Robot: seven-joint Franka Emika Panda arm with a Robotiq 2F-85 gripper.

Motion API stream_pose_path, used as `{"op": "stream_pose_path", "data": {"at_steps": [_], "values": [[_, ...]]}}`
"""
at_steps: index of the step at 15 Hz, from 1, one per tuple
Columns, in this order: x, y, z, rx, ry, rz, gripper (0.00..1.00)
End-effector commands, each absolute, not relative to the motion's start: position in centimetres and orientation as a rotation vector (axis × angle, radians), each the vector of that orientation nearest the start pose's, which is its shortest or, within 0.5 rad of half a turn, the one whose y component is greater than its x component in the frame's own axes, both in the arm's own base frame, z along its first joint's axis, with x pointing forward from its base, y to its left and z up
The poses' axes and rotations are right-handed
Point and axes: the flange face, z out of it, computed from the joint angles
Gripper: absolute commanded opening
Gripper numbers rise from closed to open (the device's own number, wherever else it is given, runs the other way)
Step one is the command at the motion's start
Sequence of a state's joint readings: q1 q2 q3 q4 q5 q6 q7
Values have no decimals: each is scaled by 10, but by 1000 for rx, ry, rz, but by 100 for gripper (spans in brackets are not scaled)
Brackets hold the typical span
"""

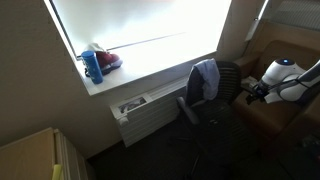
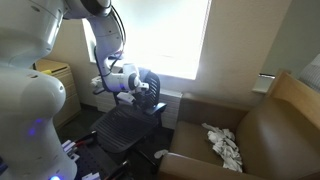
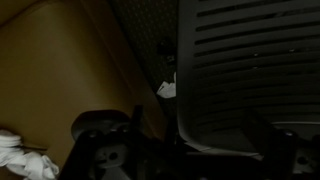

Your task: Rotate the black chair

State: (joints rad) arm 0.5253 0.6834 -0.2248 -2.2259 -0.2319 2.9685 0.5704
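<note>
– Black chair (image 1: pixel 226 82): position?
– On the floor below the right end of the windowsill (image 1: pixel 150 72), just beside the right end of the radiator (image 1: pixel 150 110). A light blue-grey cloth (image 1: pixel 205 78) hangs over the top edge of its backrest. In an exterior view its seat (image 2: pixel 122 130) is just beside the left edge of the brown armchair (image 2: pixel 262 140).
– Gripper?
– In both exterior views the gripper (image 1: pixel 255 93) (image 2: pixel 148 97) is lower than the upper edge of the backrest, on the side facing the armchair. Contact cannot be confirmed from there.
– Wrist view?
– Dim. The gripper (image 3: pixel 185 150) enters from the bottom edge. Its two fingers sit well apart, so I log it as spread. The side edge of the slatted seat (image 3: pixel 250 60) runs down between them. The armchair (image 3: pixel 60 70) fills the left half, with a white rag (image 3: pixel 20 160) in the bottom left corner.
– Anything else?
– A white rag (image 2: pixel 225 145) lies on the armchair seat near its backrest. A blue bottle (image 1: pixel 93 66) and something red (image 1: pixel 111 60) stand touching at the left end of the windowsill.
</note>
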Motion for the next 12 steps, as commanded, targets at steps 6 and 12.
{"op": "stream_pose_path", "data": {"at_steps": [6, 12], "values": [[534, 137, 135, -3494, -303, -834, 100], [531, 160, 157, -3393, -345, -938, 100]]}}
